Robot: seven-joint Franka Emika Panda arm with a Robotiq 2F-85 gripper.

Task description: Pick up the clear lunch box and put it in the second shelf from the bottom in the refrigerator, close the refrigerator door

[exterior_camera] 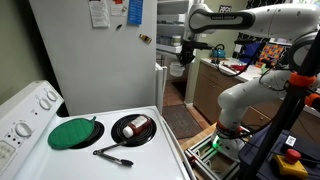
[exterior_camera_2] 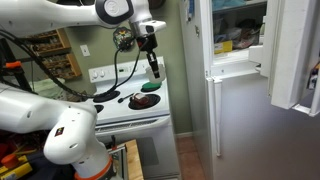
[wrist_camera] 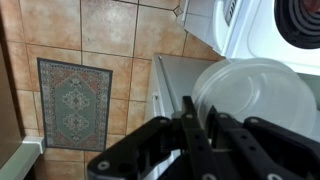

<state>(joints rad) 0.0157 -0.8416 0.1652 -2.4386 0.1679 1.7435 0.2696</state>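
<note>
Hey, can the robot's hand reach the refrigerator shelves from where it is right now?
Probably yes. The refrigerator stands open in an exterior view, its shelves exposed. The hand, gripping the clear lunch box, hangs in open air with nothing visible between it and them.

One refrigerator [exterior_camera: 90, 60], one lunch box [wrist_camera: 255, 95], one stove [exterior_camera: 70, 160], one pot holder [exterior_camera: 133, 129]

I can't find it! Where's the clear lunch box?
Wrist view: the clear lunch box is up in the gripper, above the floor beside the stove.
</note>
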